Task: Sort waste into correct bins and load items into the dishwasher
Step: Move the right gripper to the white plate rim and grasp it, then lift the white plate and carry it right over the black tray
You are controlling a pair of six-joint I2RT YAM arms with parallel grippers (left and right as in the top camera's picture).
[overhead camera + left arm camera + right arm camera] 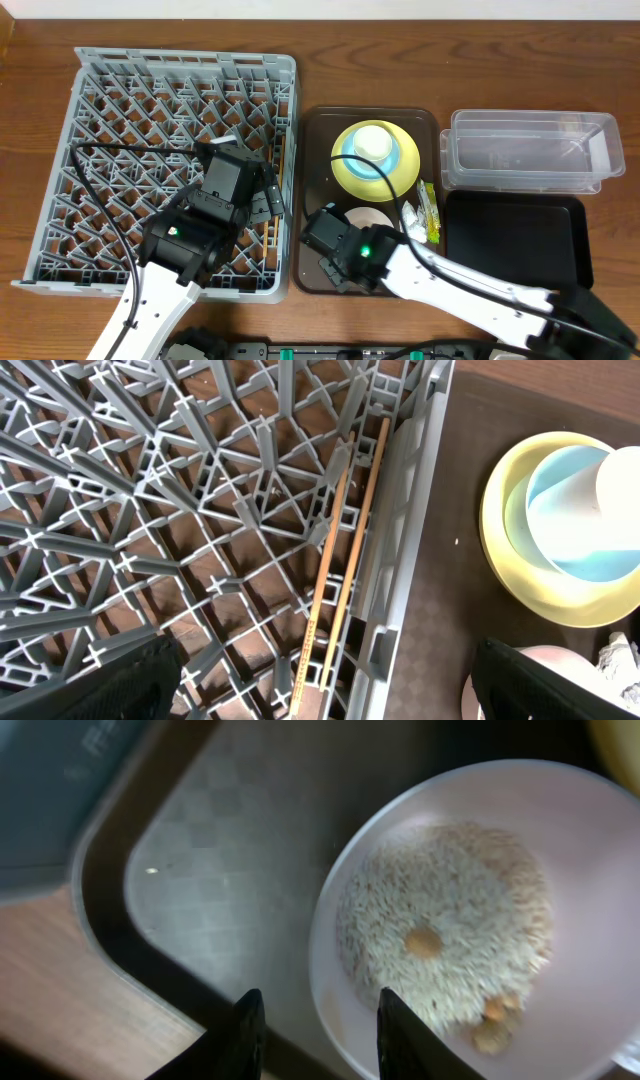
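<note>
Right fingers fill the bottom of the right wrist view, part open, astride the near rim of the white bowl, gap wider than the rim, no pinch seen. Left fingers spread wide, nothing between them, hovering over the right edge of the grey dish rack. Rack is the biggest thing, sits on the left of the wooden worktop. Brown tray just beside the rack's right wall. Black tray lower right, nothing visible in it; clear tub directly behind it, touching or nearly so. Yellow plate on the far half of the brown tray, blue bowl stacked in it, small white cup in the bowl. White bowl on the near half of the brown tray, holding rice scraps with a few tan bits. Chopsticks lie flat in the rack along its right wall, side by side. White napkin crumpled right of the white bowl, green-yellow sachet at the tray's right edge.
</note>
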